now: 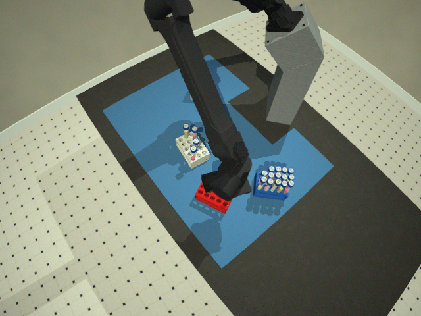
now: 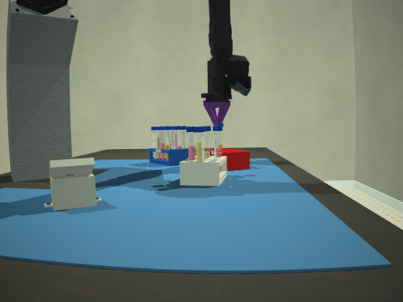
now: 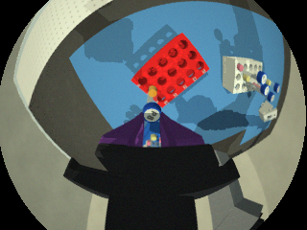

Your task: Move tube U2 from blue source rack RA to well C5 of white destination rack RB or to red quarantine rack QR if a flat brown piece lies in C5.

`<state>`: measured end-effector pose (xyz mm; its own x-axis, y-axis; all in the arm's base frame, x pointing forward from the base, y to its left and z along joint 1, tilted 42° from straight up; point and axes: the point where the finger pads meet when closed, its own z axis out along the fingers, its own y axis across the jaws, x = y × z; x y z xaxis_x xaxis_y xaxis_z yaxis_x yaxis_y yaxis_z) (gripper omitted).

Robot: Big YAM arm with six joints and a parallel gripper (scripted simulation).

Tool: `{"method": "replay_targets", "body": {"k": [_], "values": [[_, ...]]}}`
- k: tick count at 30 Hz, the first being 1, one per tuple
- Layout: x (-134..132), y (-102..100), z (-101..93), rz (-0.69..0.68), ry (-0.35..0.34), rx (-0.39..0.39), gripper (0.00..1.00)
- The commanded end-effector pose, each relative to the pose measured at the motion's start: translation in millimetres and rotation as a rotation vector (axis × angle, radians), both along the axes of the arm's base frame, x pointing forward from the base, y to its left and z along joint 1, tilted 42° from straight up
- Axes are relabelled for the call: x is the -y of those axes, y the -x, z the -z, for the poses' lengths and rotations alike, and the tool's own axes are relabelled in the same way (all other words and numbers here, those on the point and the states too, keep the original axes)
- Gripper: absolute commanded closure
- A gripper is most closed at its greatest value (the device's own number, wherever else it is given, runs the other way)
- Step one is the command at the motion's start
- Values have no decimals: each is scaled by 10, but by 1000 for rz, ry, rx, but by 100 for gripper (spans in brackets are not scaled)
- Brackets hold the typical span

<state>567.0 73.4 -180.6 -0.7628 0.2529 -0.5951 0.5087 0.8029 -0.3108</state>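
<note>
My gripper (image 2: 217, 124) (image 3: 152, 115) is shut on a blue-capped tube (image 2: 221, 124) (image 3: 152, 112) with orange-yellow contents. Its cap marking is not clearly readable. In the wrist view the tube overlaps the near corner of the red rack QR (image 1: 208, 201) (image 2: 240, 160) (image 3: 167, 66); its tip is hidden in the exterior view. The arm covers the fingers in the top view. The blue rack RA (image 1: 269, 195) (image 2: 175, 157) holds several upright capped tubes. The white rack RB (image 1: 200, 162) (image 2: 198, 173) (image 3: 229, 76) holds several tubes. No tube shows in QR's visible wells.
A pale box (image 2: 73, 191) (image 3: 268, 112) stands on the blue mat (image 1: 221, 249) (image 2: 208, 234), beyond RB from QR; the arm mostly hides it in the top view. The grey arm pedestal (image 1: 294, 74) (image 2: 39, 97) stands beside the mat.
</note>
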Motion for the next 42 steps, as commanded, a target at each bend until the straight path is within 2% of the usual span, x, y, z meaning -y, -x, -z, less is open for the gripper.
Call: {"method": "replay_targets", "body": {"k": [1, 4, 5, 8, 12, 15, 27, 35, 36, 42], "values": [[-8, -101, 9, -7, -4, 16, 100], [-14, -94, 5, -9, -4, 16, 100], [-66, -164, -125, -14, -11, 40, 100], [19, -150, -35, -3, -7, 27, 100], [-18, -108, 45, -13, -4, 15, 100], [-30, -160, -49, -12, -9, 33, 100], [23, -131, 32, -6, -5, 20, 100], [-42, -100, -19, -12, -6, 20, 100], [-42, -100, -19, -12, -6, 20, 76], [-42, -100, -19, -12, -6, 20, 76]]}}
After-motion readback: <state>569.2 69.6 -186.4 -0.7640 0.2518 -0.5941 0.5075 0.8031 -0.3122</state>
